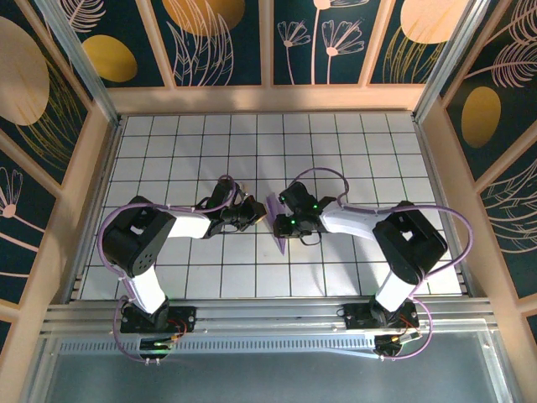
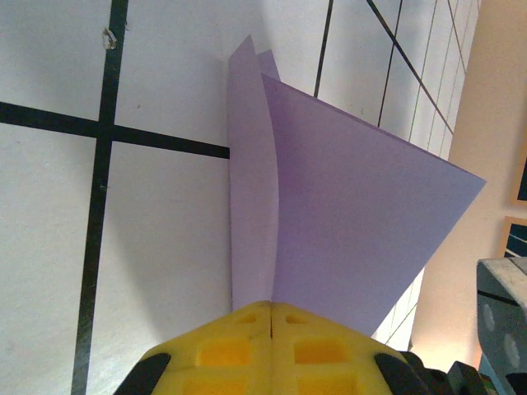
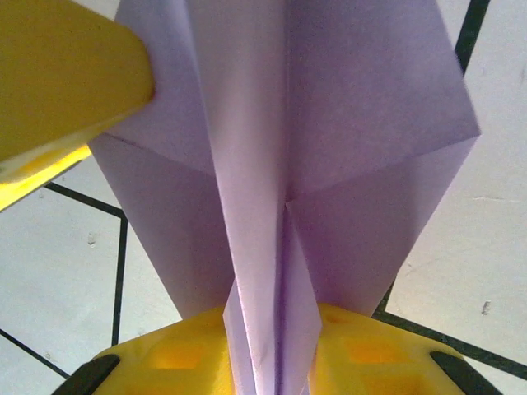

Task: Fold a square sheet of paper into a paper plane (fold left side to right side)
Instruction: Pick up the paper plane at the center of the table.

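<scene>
ok so the left gripper has its yellow fingers pressed flat together with no gap. The lavender paper plane is just beyond their tips, which are against its wing, not pinching it. Beyond those fingertips the folded layers fan outward, standing up off the white grid table.

The right gripper faces it from across the paper. The plane's centre ridge runs down between its two fingers, which are slightly apart and both snug against the fold. Can't tell if it's actually squeezing or just touching. Up and to the left of those fingers, one yellow fingertip of the left gripper rests against the wing.
</scene>
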